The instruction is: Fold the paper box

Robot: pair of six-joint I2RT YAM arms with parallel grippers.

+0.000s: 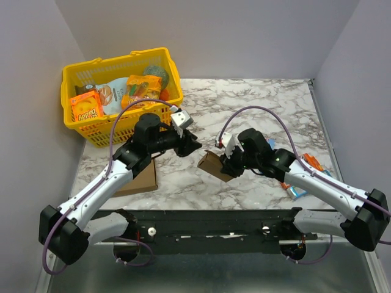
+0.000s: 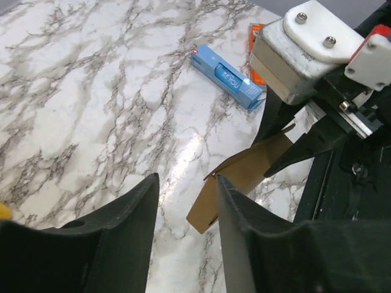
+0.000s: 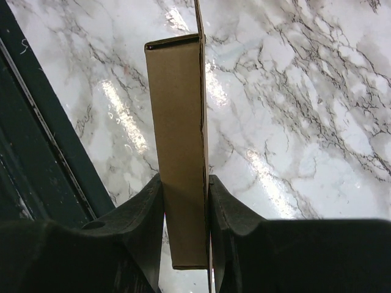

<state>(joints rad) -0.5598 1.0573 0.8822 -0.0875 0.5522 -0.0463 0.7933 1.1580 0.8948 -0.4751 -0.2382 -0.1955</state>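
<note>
Right gripper [image 3: 185, 182]: fingers clamped on both faces of box [image 3: 177, 104]. Left gripper [image 2: 186, 183]: parted, empty; box just ahead.

We see that the thin brown paper box [image 3: 180, 152] is plain matt cardboard, smooth, with sharp creases. The white-grey marble-patterned table top [image 2: 91, 91] is glossy and shows bright reflections. In the top view, at ten o'clock, the yellow lattice basket [image 1: 122, 128] looks like shiny plastic. At eight o'clock, the flat brown rectangle [image 1: 145, 177] is matt cardboard as well. The fingers [image 3: 137, 232] of the right gripper [image 3: 185, 183] are black matt plastic.
</note>
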